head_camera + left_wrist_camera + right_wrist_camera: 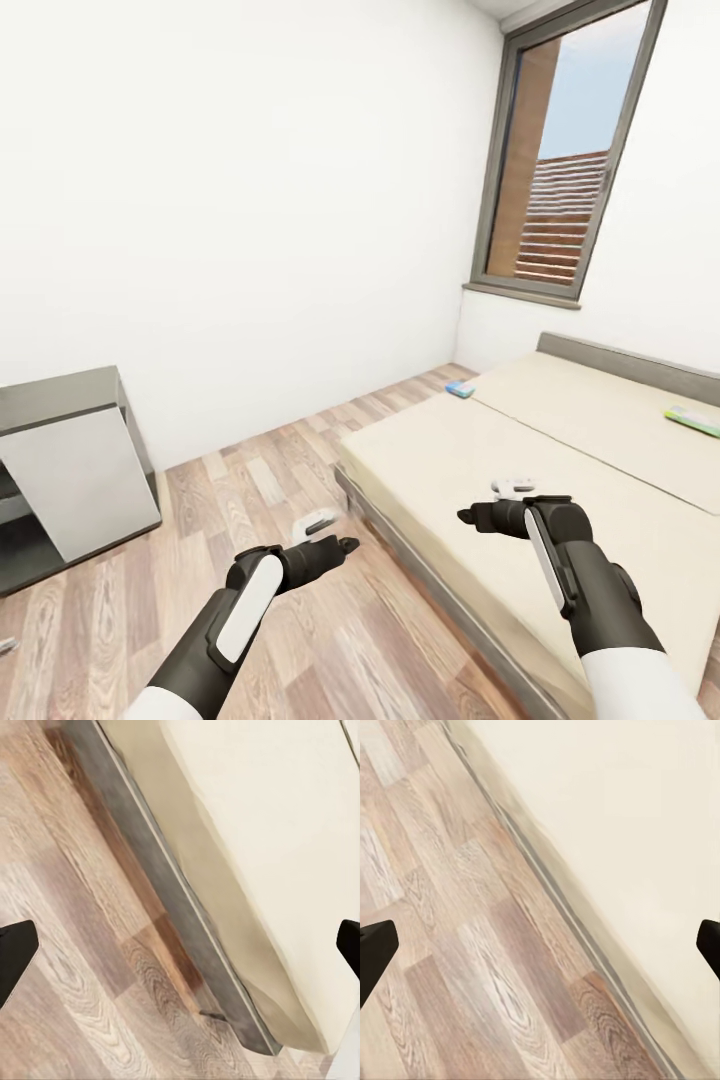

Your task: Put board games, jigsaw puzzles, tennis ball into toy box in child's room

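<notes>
Both grippers are spread wide and empty, a fair posture for a robot that seems to be approaching rather than grasping. Low in the head view, the left gripper [335, 548] hangs over the wood plank floor [260, 470], left of centre. The right gripper [478, 516] hangs right of centre over the near corner of the bed [520, 450]. In each wrist view two dark fingertips [15, 952] sit at opposite picture edges with open space between them, above the seam where the mattress meets the floor; the right fingertips [375, 945] look the same.

Farther off, the cream mattress runs toward the right edge, on a dark grey frame with a grey headboard [630, 365]. Two board games lie flat on it, well beyond both arms: a small blue board game [461, 389] near the far corner at centre frame, and a green board game [693, 420] at the right edge.

At the left edge stands a grey table [60, 400] with a white cabinet door [85, 480]. Beyond are bare white walls and, upper right, a tall grey-framed window [565, 150].
</notes>
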Motion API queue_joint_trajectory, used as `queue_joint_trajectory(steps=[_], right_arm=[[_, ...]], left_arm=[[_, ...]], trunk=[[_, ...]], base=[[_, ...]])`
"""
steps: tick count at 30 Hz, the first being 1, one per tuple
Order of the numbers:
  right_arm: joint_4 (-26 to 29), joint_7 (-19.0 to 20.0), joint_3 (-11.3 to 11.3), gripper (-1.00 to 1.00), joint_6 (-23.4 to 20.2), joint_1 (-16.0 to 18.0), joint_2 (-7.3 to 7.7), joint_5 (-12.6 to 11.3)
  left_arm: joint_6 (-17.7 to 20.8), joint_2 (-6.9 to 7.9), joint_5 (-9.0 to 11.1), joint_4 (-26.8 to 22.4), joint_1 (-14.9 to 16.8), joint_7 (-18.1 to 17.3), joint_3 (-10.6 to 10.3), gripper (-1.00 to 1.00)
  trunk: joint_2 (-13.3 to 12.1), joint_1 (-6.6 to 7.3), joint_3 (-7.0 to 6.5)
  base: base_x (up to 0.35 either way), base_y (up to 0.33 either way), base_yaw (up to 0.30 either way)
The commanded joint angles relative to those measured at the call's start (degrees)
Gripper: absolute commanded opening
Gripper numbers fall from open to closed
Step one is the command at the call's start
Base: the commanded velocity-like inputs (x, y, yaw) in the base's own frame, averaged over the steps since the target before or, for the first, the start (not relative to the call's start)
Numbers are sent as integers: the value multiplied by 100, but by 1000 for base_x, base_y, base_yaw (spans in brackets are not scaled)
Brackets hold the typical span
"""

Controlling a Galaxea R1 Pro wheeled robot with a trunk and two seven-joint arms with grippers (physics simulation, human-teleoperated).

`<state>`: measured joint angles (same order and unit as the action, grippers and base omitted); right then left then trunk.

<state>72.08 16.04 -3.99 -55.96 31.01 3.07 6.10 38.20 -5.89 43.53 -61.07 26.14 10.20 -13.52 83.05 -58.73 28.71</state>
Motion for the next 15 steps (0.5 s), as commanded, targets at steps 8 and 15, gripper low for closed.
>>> queue_joint_trajectory(steps=[8,15], right_arm=[[8,57,-6,100,-27,2,1,58],[8,57,-5,100,-28,2,1,58]], left_arm=[[14,0,59,2,5,53,-3,100],[13,0,59,0,2,53,4,100]], trunk=[[3,0,6],[3,0,6]], base=[[0,-9,287],[0,-3,296]])
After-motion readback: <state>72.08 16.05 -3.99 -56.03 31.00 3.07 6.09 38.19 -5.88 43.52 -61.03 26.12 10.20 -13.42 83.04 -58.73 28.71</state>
